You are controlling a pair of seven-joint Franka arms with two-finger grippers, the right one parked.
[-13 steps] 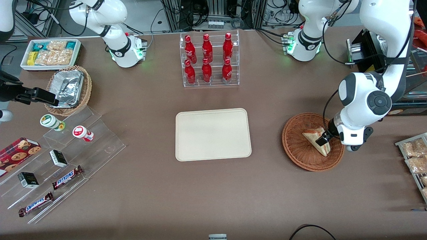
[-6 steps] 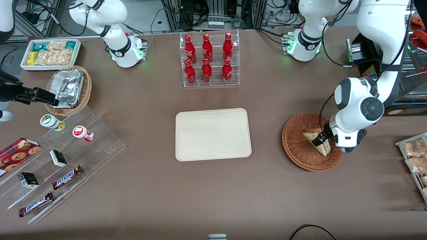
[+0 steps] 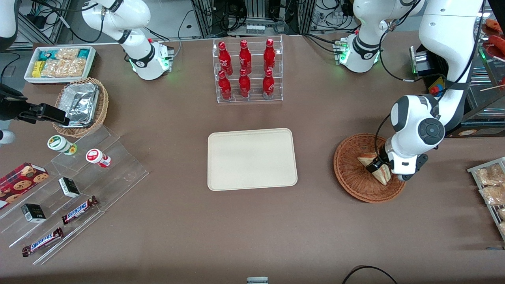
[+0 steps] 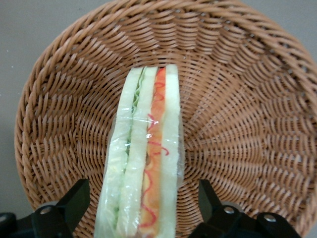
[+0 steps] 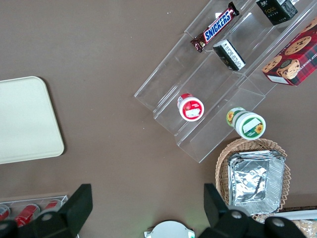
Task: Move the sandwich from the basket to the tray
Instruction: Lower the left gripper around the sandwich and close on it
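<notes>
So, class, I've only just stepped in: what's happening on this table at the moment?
The working arm has its pincer coming down over the reddish-brown wicker basket, above the wrapped sandwich. Its fingers stand open above the wedge and are not yet closed on it. The sandwich lies in the basket on its side, filling edge showing. The cream tray at mid-table has nothing on it, so the transfer has not begun.

basket [image 4: 257, 99]: woven wicker, rough, reddish-brown
sandwich [image 4: 148, 163]: soft bread under glossy clear wrap
tray [image 3: 251, 158]: smooth matt cream plastic
table [image 3: 252, 228]: matt brown
gripper [image 4: 143, 208]: over basket, matt black fingers [image 4: 74, 203]
</notes>
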